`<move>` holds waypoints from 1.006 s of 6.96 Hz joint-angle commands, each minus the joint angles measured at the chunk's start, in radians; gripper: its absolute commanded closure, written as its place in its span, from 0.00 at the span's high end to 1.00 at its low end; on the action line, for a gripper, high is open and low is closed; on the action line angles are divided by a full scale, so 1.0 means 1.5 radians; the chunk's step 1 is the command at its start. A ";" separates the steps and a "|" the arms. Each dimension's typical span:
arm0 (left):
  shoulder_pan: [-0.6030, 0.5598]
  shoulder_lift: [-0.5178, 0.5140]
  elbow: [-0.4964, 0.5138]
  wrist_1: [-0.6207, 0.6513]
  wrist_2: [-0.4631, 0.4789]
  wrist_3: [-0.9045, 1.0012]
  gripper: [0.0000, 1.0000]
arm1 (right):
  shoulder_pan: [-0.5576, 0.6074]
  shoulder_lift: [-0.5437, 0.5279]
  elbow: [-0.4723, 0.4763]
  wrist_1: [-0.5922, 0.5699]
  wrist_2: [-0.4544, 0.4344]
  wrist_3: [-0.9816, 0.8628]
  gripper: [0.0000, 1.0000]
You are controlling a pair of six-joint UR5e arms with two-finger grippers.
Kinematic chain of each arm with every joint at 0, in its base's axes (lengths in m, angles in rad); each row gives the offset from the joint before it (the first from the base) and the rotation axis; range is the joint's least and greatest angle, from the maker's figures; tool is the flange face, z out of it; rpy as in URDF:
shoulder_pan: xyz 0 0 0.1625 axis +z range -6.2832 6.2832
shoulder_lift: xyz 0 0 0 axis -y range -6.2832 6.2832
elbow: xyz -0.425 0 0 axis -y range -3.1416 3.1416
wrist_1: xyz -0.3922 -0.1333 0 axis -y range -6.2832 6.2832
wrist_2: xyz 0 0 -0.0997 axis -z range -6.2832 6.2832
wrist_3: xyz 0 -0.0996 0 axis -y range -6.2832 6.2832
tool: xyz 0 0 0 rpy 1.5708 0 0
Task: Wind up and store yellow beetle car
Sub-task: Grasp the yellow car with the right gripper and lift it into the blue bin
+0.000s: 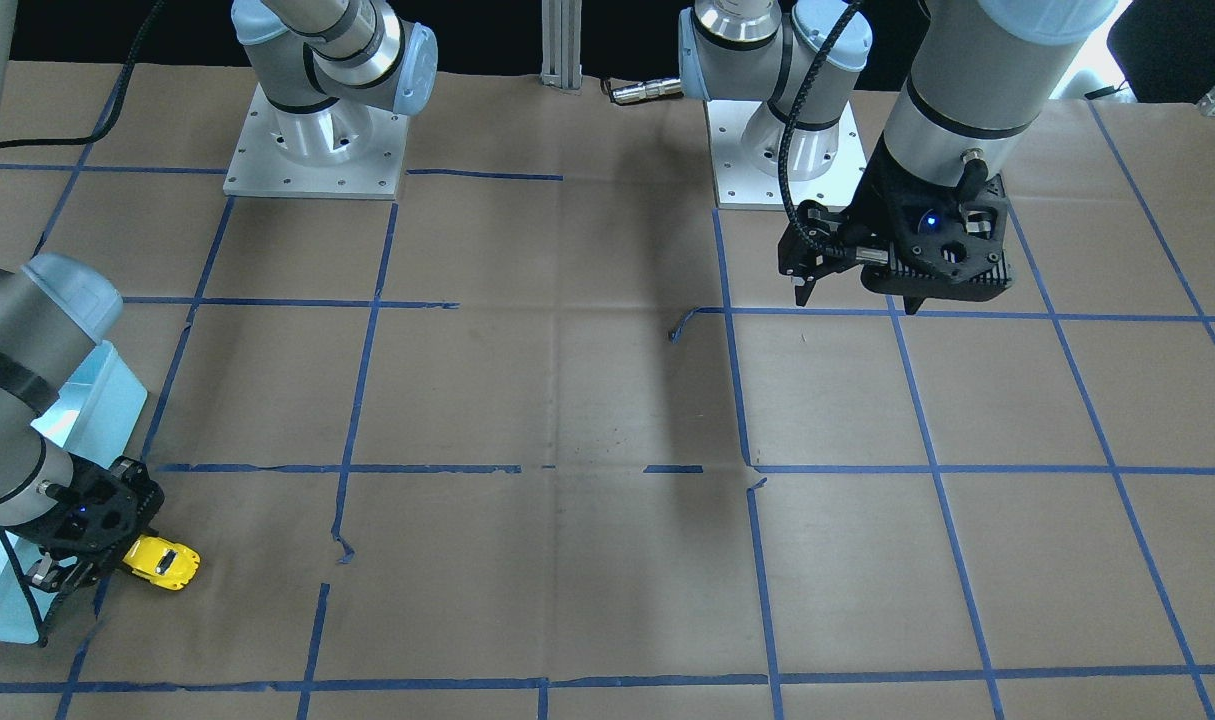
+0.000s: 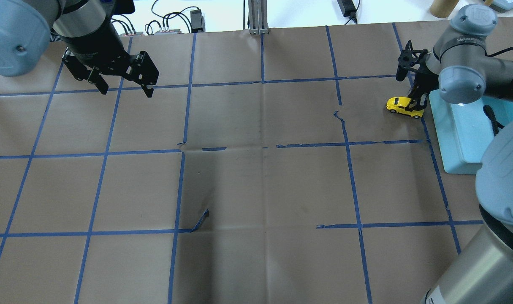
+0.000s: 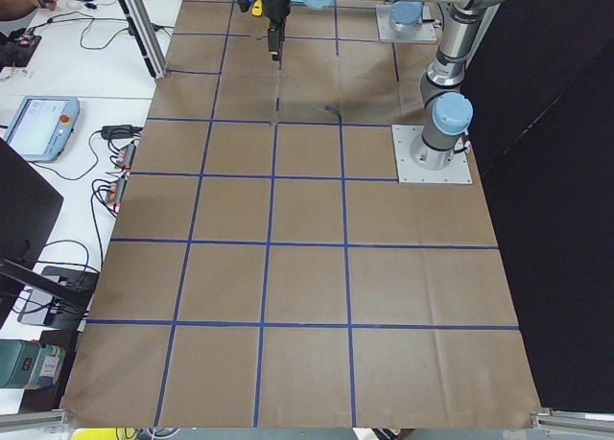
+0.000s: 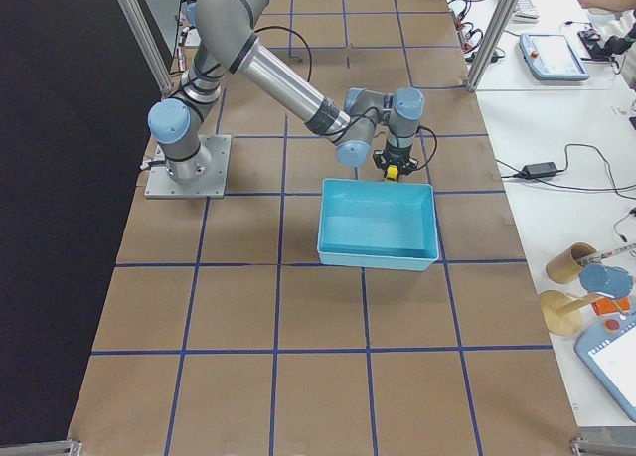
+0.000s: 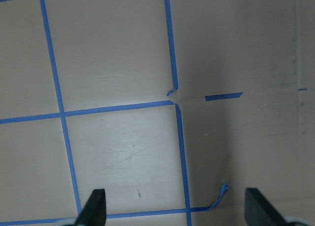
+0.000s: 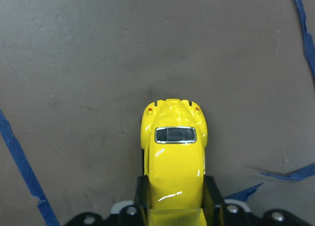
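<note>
The yellow beetle car (image 6: 173, 152) is tiny, glossy and bright yellow, with dark windows. It sits low on the brown paper next to the light-blue bin (image 2: 459, 139), and also shows in the overhead view (image 2: 402, 105) and the front view (image 1: 162, 562). My right gripper (image 6: 176, 194) is shut on the car's one end, a finger on each side. My left gripper (image 2: 125, 92) hangs open and empty above the paper on the far side of the table, seen in the front view (image 1: 857, 300) and the left wrist view (image 5: 177, 206).
The light-blue bin (image 4: 378, 247) stands right beside my right gripper, well in from the table's edge (image 1: 97, 400). Blue tape lines form a grid on the brown paper, with loose tape ends (image 2: 201, 219). Both arm bases (image 1: 317, 150) stand at the robot's side.
</note>
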 commanded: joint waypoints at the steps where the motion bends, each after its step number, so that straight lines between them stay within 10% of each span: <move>1: 0.000 0.000 0.000 0.000 0.000 0.000 1.00 | 0.008 -0.030 -0.032 0.084 0.006 0.072 0.20; 3: 0.000 0.000 0.000 0.000 0.000 0.000 1.00 | 0.029 -0.083 -0.120 0.224 0.008 0.233 0.20; 7: 0.001 -0.001 0.000 0.000 0.000 0.000 1.00 | -0.076 -0.115 -0.144 0.243 -0.002 0.470 0.20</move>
